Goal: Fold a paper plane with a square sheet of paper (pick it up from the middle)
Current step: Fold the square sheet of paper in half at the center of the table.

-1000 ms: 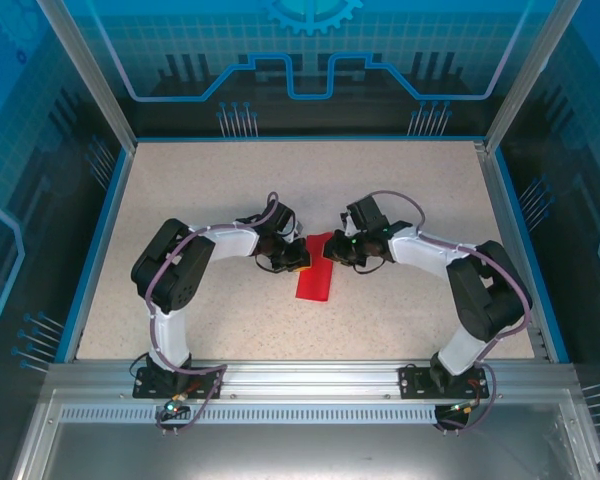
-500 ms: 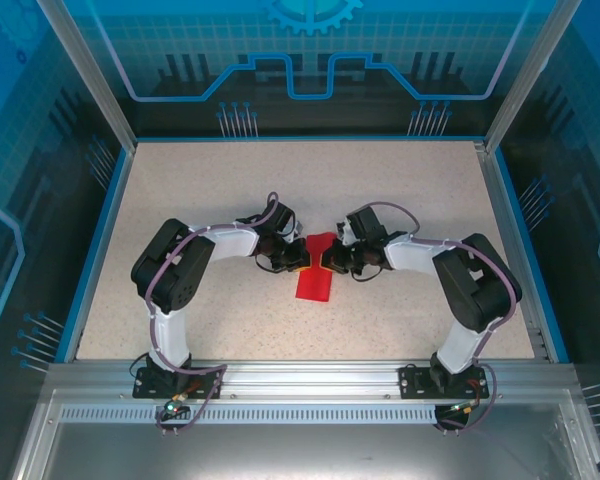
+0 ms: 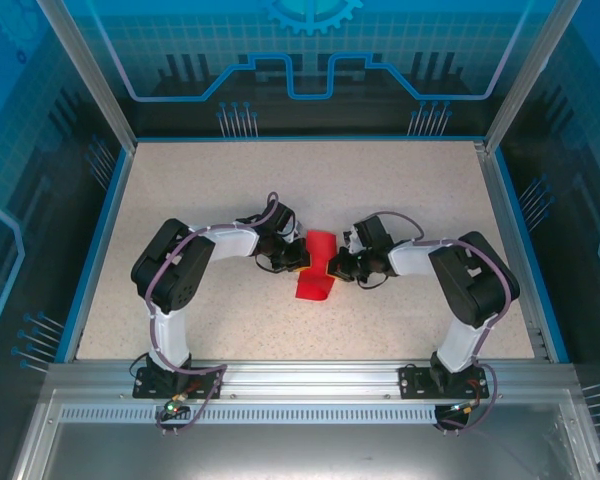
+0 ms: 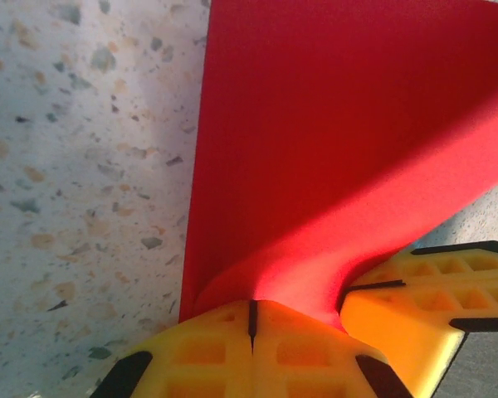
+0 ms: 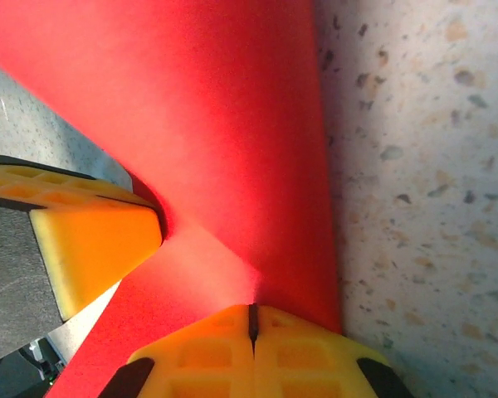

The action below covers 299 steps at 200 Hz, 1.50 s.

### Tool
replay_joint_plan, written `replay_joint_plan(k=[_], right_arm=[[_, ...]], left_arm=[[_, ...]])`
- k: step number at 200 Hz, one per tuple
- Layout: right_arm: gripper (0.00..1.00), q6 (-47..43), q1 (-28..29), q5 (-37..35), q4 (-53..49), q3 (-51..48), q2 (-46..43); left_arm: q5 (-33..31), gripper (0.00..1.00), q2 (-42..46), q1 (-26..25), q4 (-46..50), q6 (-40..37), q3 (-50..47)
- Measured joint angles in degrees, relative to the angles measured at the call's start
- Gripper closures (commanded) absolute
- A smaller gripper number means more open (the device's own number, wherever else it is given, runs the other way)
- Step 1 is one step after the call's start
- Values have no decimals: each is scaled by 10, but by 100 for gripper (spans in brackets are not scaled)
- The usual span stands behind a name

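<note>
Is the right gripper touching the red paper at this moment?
Touching. In the right wrist view the right gripper is shut on the red paper, and the sheet rises straight from the closed seam between its yellow fingers.

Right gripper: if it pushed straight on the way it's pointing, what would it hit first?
The right gripper is shut on the red paper, so that comes first; just beyond, the table top under the sheet.
</note>
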State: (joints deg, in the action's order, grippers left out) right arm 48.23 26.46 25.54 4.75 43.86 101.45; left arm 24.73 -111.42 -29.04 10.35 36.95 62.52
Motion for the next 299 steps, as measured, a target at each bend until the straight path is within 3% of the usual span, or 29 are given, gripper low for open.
replay_joint_plan(k=[299], right_arm=[[95,17,29,30,69,-58,-50]], left_arm=[[0,100,-1,0,-1,-11,0]])
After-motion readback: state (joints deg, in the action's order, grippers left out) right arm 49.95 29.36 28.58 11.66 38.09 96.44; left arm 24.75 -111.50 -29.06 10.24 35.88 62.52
